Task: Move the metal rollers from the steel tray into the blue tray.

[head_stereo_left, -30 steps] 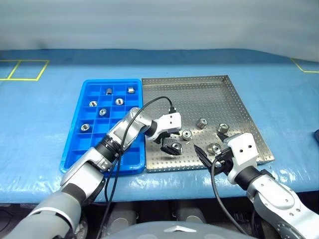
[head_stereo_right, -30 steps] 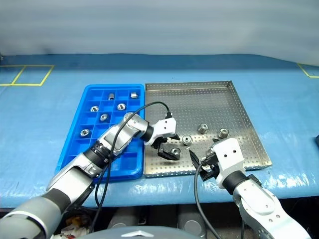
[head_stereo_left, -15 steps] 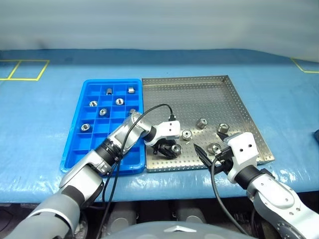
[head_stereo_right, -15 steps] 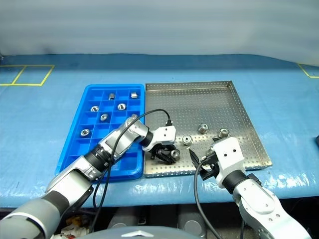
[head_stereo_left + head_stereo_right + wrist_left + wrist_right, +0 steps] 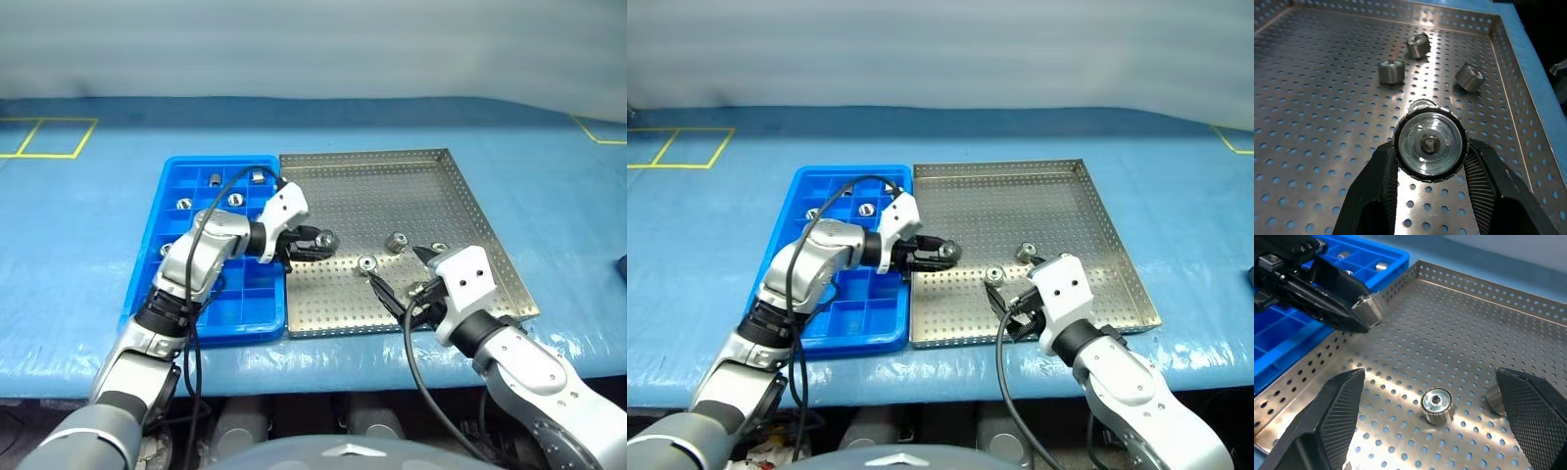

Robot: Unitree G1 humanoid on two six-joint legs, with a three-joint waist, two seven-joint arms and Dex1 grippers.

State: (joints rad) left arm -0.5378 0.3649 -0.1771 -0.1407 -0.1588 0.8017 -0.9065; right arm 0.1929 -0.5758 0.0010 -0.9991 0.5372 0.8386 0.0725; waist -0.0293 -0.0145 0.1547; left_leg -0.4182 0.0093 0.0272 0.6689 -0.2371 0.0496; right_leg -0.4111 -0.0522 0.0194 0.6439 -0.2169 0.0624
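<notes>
My left gripper is shut on a metal roller, held lifted above the left part of the steel tray, close to the blue tray. Four more metal rollers lie on the steel tray's perforated floor: one in the middle, one just behind it, and two partly hidden by my right hand. My right gripper stands open low over the tray's front, with a loose roller between and beyond its fingers. Several rollers sit in the blue tray's rear compartments.
Both trays lie side by side on a blue table covering, the blue tray on the left. Yellow tape marks lie at the far left. Black cables loop over my left arm, above the blue tray.
My left gripper shut on a roller near the steel tray's front, lifted it and carried it back and left toward the blue tray. My right gripper edged slightly left, still open.
</notes>
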